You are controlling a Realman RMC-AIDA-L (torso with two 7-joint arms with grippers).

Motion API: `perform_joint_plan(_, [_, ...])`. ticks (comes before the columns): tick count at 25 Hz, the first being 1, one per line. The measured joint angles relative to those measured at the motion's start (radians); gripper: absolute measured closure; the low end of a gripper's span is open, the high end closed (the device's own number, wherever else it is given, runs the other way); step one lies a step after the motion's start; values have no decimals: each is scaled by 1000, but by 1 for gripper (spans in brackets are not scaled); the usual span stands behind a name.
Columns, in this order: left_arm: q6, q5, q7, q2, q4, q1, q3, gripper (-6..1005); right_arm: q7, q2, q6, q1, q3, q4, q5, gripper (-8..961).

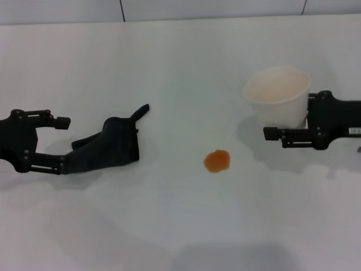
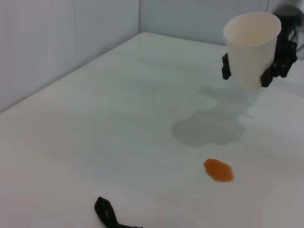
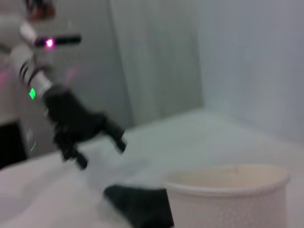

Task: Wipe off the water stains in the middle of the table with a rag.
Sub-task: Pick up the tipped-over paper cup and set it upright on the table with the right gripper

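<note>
The orange-brown water stain (image 1: 216, 161) lies on the white table (image 1: 169, 226), near the middle; it also shows in the left wrist view (image 2: 218, 170). The dark rag (image 1: 110, 147) lies crumpled left of it, thin tail pointing up and right. Its tail tip shows in the left wrist view (image 2: 107, 213). My left gripper (image 1: 59, 144) is open at the rag's left end, its lower finger above the cloth. My right gripper (image 1: 285, 121) is shut on a white plastic cup (image 1: 277, 96), right of the stain and apparently a little above the table.
A grey wall line runs along the table's far edge (image 1: 121, 11). The cup's shadow (image 2: 209, 128) falls on the table beyond the stain. The right wrist view shows the cup rim (image 3: 228, 178), the rag (image 3: 140, 204) and the left gripper (image 3: 100, 152) farther off.
</note>
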Motion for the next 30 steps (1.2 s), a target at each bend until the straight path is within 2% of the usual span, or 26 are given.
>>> perform_joint_plan(6, [-1, -1, -2, 7, 3, 0, 1, 139, -375, 5, 74, 1, 46, 334, 147, 270])
perform_joint_plan(8, [-1, -1, -1, 8, 3, 0, 0, 139, -559, 11, 105, 1, 47, 489, 265, 270])
perform_joint_plan(9, [-2, -2, 0, 8, 3, -1, 0, 139, -559, 11, 105, 1, 47, 489, 265, 271])
perform_joint_plan(13, [-6, -3, 3, 8, 3, -2, 0, 139, -750, 14, 120, 2, 48, 651, 389, 271])
perform_joint_plan(19, [-12, -3, 6, 8, 3, -3, 2, 140, -843, 18, 173, 3, 50, 734, 424, 271])
perform_joint_plan(30, [-11, 1, 11, 3, 12, -11, 8, 141, -925, 19, 212, 1, 54, 809, 459, 265])
